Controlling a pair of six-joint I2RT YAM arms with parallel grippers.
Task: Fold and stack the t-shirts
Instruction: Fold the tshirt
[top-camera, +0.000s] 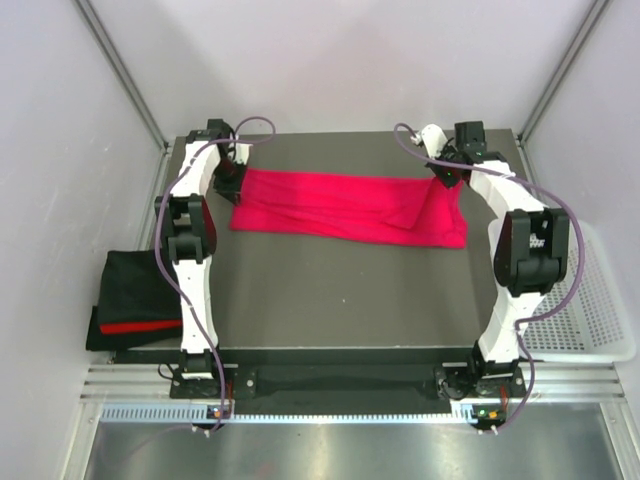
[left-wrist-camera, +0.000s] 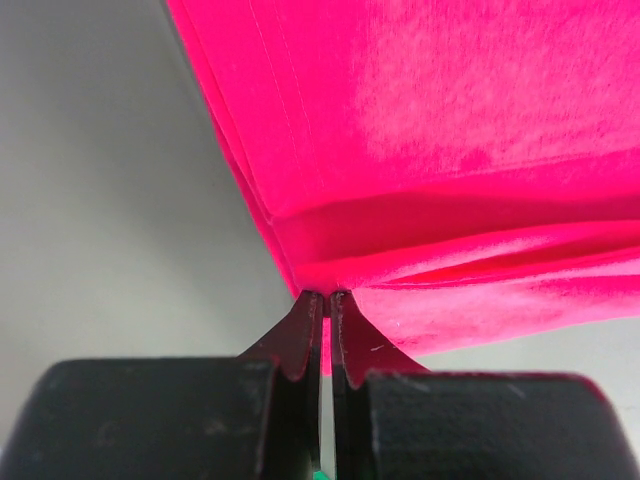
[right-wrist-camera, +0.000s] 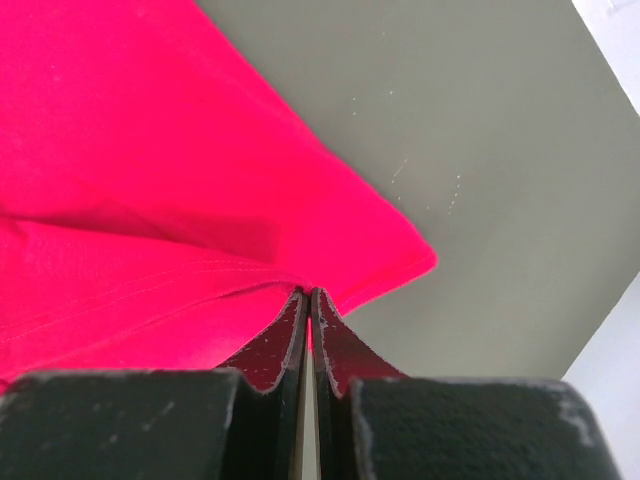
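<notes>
A flat dark grey worktop (top-camera: 330, 290) fills the middle of the overhead view, enclosed by pale walls. Off its right edge sits a white plastic mesh basket (top-camera: 600, 310), partly behind the right arm (top-camera: 525, 250). Across the far half of the worktop lies a bright magenta-red cloth t-shirt (top-camera: 340, 205), folded into a long band that runs from left to right, its near edge slanting a little towards the right. Its right end is lifted into a small peak where it meets the right arm's tip, while the rest lies flat on the surface. At the left edge of the worktop, just outside the left arm (top-camera: 190, 240), rests a folded pile of black and red cloth (top-camera: 130, 290), black on top with a red strip showing along its near side. Both white and black arms reach from the near edge to the far corners of the shirt, one at each end. The left jaws are pressed together on the shirt's left edge, where the wrist view shows several folded layers gathered into the pinch. The right jaws are likewise closed on the cloth beside the shirt's right corner, which juts out over bare worktop just past them.
</notes>
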